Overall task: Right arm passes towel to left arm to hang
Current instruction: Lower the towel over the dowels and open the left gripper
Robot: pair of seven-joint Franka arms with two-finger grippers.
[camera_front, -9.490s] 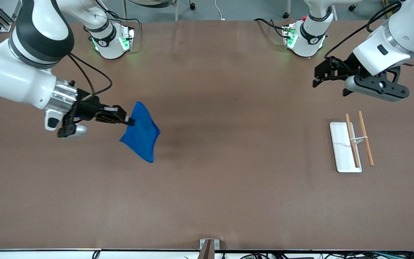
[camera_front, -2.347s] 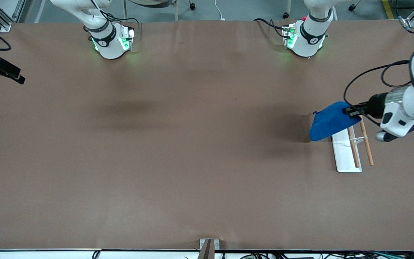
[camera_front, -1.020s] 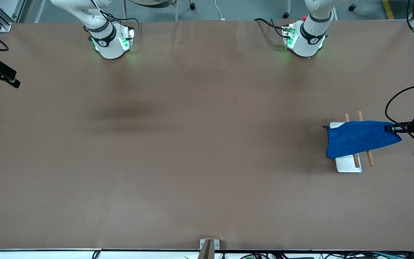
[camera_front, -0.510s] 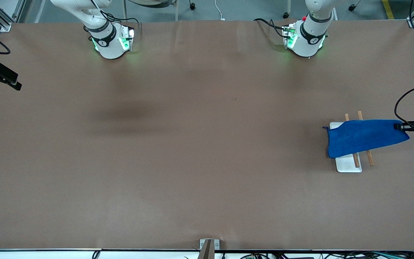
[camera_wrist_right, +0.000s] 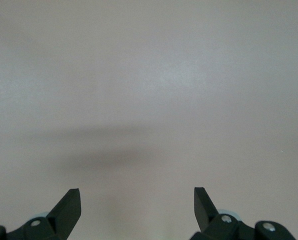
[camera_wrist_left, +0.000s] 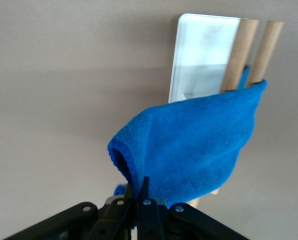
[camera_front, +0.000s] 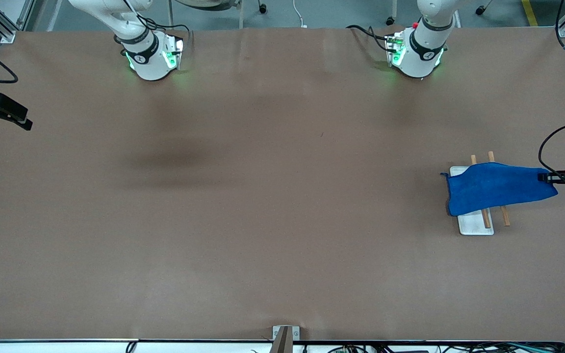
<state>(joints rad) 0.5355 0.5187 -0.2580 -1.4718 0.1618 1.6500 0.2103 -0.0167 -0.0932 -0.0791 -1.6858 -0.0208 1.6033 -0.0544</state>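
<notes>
At the middle right edge of the front view, the left gripper point(camera_front: 546, 177) has its fingers pressed together on one edge of the towel point(camera_front: 496, 188), pinching the blue cloth where it bunches into a fold; the left wrist view shows the same pinch at the bottom centre of its frame, the gripper point(camera_wrist_left: 139, 192) clamping the towel point(camera_wrist_left: 189, 145) with the cloth fanning away from it. From that grip the towel stretches toward the middle of the table point(camera_front: 282, 220), draped across the two wooden rods point(camera_front: 504, 215) of a small rack and covering most of its white base point(camera_front: 476, 223), which sits on the table at the left arm's end. The rod tips stick out of the cloth on both sides, at the upper edge of the towel and below it in the front view. In the left wrist view the rods point(camera_wrist_left: 236, 55) and the white base point(camera_wrist_left: 201, 55) appear at the upper right of the frame, with the towel hanging over the rods' lower part. The right gripper point(camera_front: 5, 113) waits at the upper left edge of the front view, over the table's right-arm end, and in the right wrist view its fingers point(camera_wrist_right: 69, 207) stand spread wide over bare table, holding nothing.
</notes>
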